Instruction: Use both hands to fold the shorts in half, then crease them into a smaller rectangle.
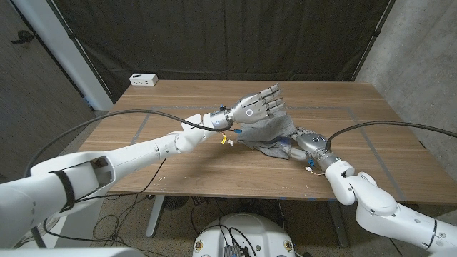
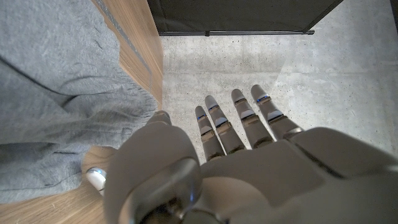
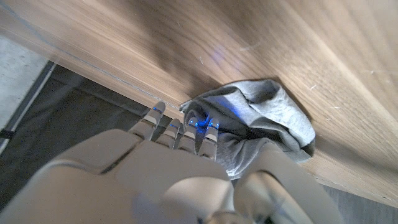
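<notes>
The grey shorts [image 1: 268, 134] lie bunched on the wooden table [image 1: 178, 100], right of its middle. My left hand [image 1: 258, 106] hovers over their far left part with its fingers straight and apart, holding nothing. In the left wrist view the fingers [image 2: 239, 121] reach out past the table's edge and the shorts [image 2: 56, 106] lie beside the thumb. My right hand [image 1: 308, 142] is at the shorts' near right edge. In the right wrist view its fingers [image 3: 180, 134] dig into the crumpled shorts [image 3: 267, 118], and cloth runs between fingers and thumb.
A small white box [image 1: 143, 79] stands at the table's far left corner. Faint tape lines [image 1: 357, 121] mark the tabletop. A black cable [image 1: 128, 118] arcs above my left arm, and another [image 1: 385, 125] above my right arm. A dark curtain hangs behind.
</notes>
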